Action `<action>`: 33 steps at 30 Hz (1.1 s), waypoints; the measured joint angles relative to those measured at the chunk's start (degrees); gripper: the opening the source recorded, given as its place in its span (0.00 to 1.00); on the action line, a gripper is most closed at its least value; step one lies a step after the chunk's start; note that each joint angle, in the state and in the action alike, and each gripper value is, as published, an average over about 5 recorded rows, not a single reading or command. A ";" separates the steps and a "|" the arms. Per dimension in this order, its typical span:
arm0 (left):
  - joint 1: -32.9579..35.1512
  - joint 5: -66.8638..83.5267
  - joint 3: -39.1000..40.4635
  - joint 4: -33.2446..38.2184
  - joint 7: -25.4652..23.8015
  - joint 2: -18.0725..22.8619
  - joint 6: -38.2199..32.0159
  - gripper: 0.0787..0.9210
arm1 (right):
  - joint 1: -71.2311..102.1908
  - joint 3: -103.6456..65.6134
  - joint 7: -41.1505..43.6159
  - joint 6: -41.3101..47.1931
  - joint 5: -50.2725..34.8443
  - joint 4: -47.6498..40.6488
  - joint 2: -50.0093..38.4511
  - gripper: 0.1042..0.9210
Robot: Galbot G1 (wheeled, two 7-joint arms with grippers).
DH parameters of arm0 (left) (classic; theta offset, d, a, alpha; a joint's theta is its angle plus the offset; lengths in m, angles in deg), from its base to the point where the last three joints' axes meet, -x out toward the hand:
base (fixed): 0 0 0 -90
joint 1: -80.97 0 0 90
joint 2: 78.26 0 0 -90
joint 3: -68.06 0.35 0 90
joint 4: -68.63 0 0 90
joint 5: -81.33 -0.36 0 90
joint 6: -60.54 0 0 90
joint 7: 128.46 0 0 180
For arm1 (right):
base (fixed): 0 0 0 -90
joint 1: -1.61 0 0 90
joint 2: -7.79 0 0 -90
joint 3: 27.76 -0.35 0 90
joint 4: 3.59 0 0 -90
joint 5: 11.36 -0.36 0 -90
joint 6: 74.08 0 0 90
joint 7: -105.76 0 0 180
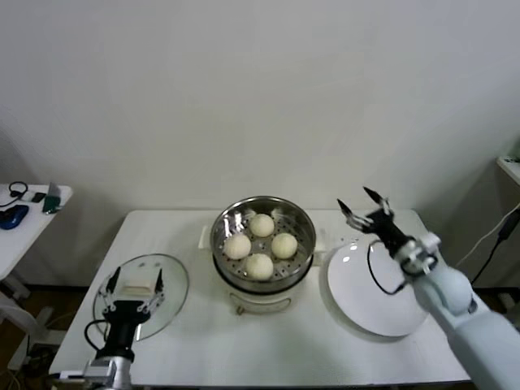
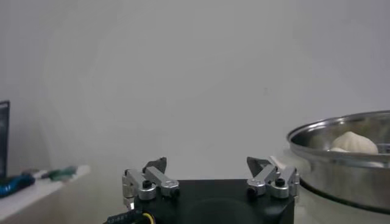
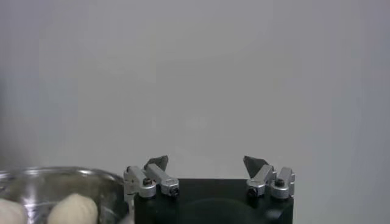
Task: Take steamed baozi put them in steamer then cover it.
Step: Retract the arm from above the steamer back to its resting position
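Centrally on the table [image 1: 187,341]: one steamer [image 1: 262,213] holding four baozi [image 1: 258,266]. Left, flat near the table's left edge, one cover [image 1: 172,299] (oblong handle running crosswise) under the spread left gripper [image 1: 135,283]. Right, above one white plate [image 1: 370,288], the right gripper [image 1: 365,205], likewise parted.

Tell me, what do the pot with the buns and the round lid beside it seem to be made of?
The steamer looks like polished stainless steel: its wall mirrors the room, and its floor is perforated. The cover looks like clear glass, since the table shows through it, with a metal-looking rim. Its cream handle may be plastic.
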 measured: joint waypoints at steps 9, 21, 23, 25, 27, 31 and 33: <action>-0.59 -14.29 -1.66 -2.50 7.04 -3.59 -3.53 0.88 | 21.77 -12.28 -0.74 -7.11 3.61 2.17 10.26 0.88; -1.86 -49.03 -2.50 -11.91 14.47 -7.44 -3.43 0.88 | 30.37 -15.24 -1.25 -11.82 8.12 2.53 18.51 0.88; -2.27 -53.74 -2.52 -13.92 15.02 -7.97 -3.20 0.88 | 31.06 -15.37 -1.30 -12.09 8.72 2.69 19.31 0.88; -2.76 -57.80 -2.55 -15.99 15.52 -8.52 -2.97 0.88 | 31.61 -15.44 -1.34 -12.36 9.27 2.76 20.05 0.88; -3.31 -61.12 -2.58 -18.05 15.99 -9.03 -2.72 0.88 | 32.11 -15.49 -1.38 -12.61 9.72 2.77 20.73 0.88; -4.53 -65.81 -2.61 -21.77 16.66 -9.76 -2.22 0.88 | 33.02 -15.56 -1.45 -13.07 10.48 2.77 21.85 0.88; -5.24 -67.55 -2.52 -23.44 16.86 -10.02 -1.89 0.88 | 33.44 -15.58 -1.48 -13.22 10.84 2.83 22.37 0.88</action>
